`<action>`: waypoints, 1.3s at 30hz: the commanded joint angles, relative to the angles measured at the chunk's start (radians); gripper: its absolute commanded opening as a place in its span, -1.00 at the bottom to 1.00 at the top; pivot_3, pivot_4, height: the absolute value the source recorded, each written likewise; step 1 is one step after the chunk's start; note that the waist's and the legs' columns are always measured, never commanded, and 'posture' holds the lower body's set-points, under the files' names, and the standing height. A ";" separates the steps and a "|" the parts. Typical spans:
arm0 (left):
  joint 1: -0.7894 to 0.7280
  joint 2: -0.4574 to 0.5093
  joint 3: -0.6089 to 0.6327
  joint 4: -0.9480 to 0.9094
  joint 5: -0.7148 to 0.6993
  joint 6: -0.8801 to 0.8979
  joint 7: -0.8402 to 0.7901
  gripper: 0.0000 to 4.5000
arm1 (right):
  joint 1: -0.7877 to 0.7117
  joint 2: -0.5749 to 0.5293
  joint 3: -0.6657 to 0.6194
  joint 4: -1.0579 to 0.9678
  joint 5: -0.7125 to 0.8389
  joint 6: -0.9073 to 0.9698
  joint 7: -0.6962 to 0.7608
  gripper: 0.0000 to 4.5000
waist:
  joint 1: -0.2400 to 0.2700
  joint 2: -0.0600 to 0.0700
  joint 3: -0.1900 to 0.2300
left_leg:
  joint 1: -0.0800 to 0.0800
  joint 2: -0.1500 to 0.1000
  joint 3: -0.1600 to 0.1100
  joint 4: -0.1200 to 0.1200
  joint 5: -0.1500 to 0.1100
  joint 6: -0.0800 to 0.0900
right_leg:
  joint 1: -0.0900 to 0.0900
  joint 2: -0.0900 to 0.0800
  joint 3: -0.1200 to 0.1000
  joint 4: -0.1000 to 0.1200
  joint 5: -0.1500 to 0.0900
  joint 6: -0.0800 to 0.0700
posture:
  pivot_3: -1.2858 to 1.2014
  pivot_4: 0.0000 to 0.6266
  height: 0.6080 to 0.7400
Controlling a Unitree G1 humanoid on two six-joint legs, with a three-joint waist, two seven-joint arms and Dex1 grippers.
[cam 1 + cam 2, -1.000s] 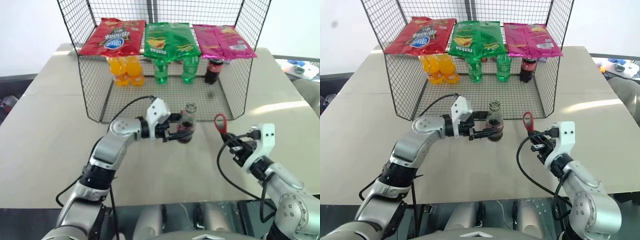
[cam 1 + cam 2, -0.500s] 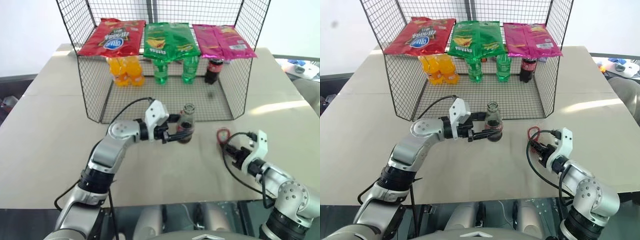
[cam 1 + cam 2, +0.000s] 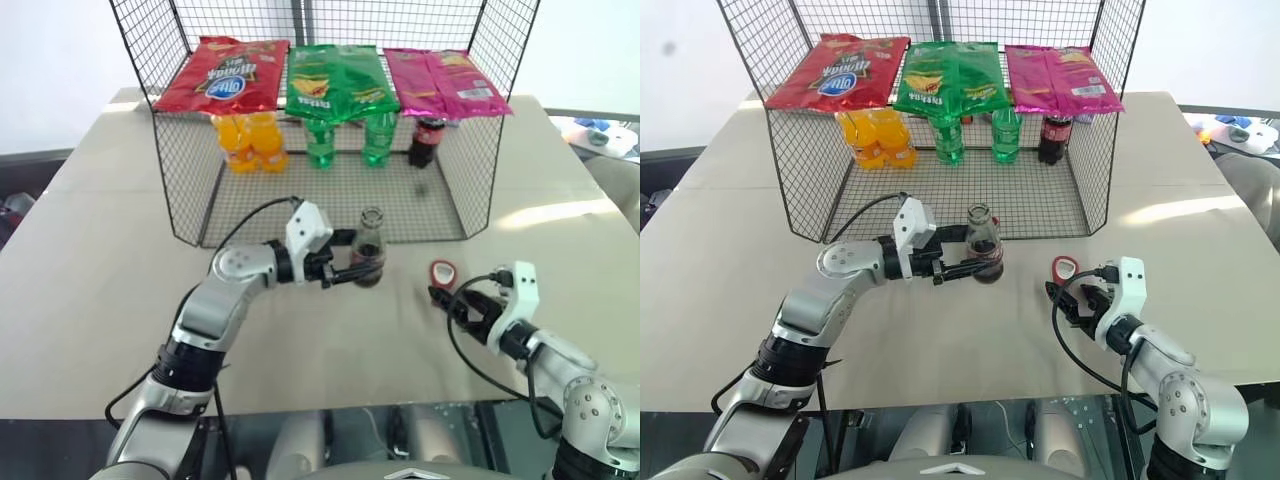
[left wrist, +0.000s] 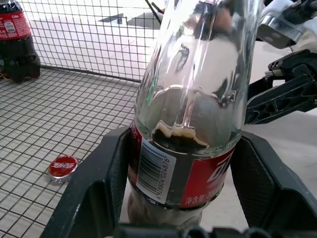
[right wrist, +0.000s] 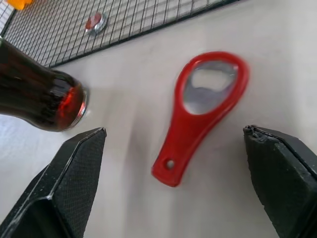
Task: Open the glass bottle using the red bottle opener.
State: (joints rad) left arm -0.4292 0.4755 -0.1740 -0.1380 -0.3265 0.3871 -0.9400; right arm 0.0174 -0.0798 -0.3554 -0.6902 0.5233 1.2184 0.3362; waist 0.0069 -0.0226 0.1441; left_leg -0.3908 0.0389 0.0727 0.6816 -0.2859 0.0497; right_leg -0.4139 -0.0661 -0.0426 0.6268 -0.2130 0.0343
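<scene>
1. The glass bottle (image 3: 369, 252) is standing upright on the counter (image 3: 100, 290), just in front of the wire basket (image 3: 190, 190), and its mouth is showing no cap.
2. The left gripper (image 3: 349, 268) is reaching in from the left side, and its jaws are holding the bottle on both sides at the red label.
3. The red bottle opener (image 5: 203, 108) is lying flat on the counter, to the right of the bottle and apart from it, with the ring head pointing toward the basket.
4. The right gripper (image 3: 450, 298) is sitting low over the counter, just beside the opener's handle; its jaws are standing wide and are holding nothing, with the opener lying free between the two fingers (image 5: 54, 193) in the right wrist view.
5. A red bottle cap (image 4: 62, 166) is lying on the mesh floor of the basket, behind the glass bottle.
6. At the back of the basket, orange bottles (image 3: 250, 140), green bottles (image 3: 345, 140) and a dark red-capped bottle (image 3: 428, 140) are standing in a row.
7. Three snack bags (image 3: 340, 78), red, green and pink, are lying over these bottles.
</scene>
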 commanded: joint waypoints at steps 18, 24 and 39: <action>0.017 0.051 0.049 -0.040 -0.039 0.064 0.020 0.97 | 0.011 -0.092 0.058 -0.063 0.108 -0.177 -0.009 1.00 | -0.007 0.001 0.001 | -0.003 0.000 -0.001 0.000 0.000 0.000 | -0.002 -0.001 -0.001 -0.001 0.000 0.000 | 0.03 -0.52 1.00; 0.056 0.098 0.120 -0.117 -0.121 0.102 -0.011 0.97 | 0.036 -0.208 0.100 -0.094 0.093 -0.279 0.058 1.00 | -0.009 0.001 0.001 | -0.003 0.000 -0.001 0.000 0.000 0.000 | -0.002 -0.001 -0.001 -0.001 0.000 0.000 | 0.03 -0.52 1.00; 0.407 0.300 0.507 -0.239 -0.276 0.148 -0.054 0.97 | 0.537 -0.542 -0.173 -0.140 -0.005 -0.693 0.433 1.00 | 0.007 0.000 0.002 | -0.003 0.000 0.000 0.000 -0.001 0.001 | -0.001 -0.003 -0.001 -0.002 -0.005 0.002 | 0.03 -0.52 1.00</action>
State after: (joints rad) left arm -0.0286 0.7591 0.2805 -0.3433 -0.5795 0.5497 -0.9810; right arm 0.5443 -0.6128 -0.4805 -0.8135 0.5164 0.5817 0.7249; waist 0.0136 -0.0222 0.1465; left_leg -0.3936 0.0394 0.0725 0.6813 -0.2871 0.0506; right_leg -0.4154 -0.0695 -0.0442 0.6249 -0.2183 0.0371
